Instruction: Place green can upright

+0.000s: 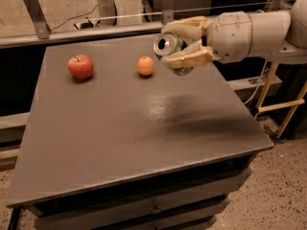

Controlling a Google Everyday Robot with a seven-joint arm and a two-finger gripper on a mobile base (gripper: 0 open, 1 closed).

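The gripper [169,46] hangs in the air over the far right part of the grey table [115,147], at about one o'clock from the tabletop's centre, and it is pinching the green can [164,44] between its two tan fingers [189,27], one across the top of the can and one underneath. The can is off the table, not touching the surface, and it is tilted partway to upright in the grasp, silver pull-tab top turned toward nine o'clock and a little toward the camera, green body showing under the lower finger. The white arm [249,30] comes in from three o'clock. Below the can a dark shadow [201,121] spreads across the tabletop. On the table, a red apple [80,66] sits at ten o'clock, and a small orange fruit [146,65] sits at twelve o'clock, just left of the can and apart from it.
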